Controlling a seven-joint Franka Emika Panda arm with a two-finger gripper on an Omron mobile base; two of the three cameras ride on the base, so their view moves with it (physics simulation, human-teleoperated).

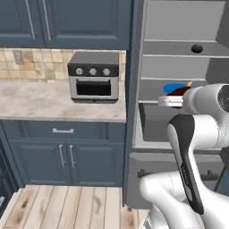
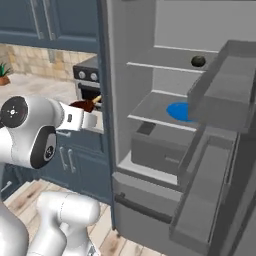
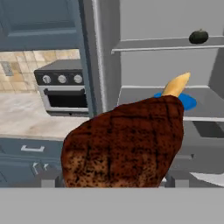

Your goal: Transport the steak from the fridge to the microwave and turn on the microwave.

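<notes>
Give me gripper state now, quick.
Gripper: closed on the steak, held in front of the open fridge.

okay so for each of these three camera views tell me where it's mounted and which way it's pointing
Left base view: behind the arm on its left, facing the counter, the small silver oven and the open fridge; the white arm rises lower right.
Right base view: behind on the right, facing into the fridge; the arm rises lower left, the gripper holding the steak.
Hand view: on the hand, looking along the gripper at the steak.
All three share the blue plate and the dark ball.
</notes>
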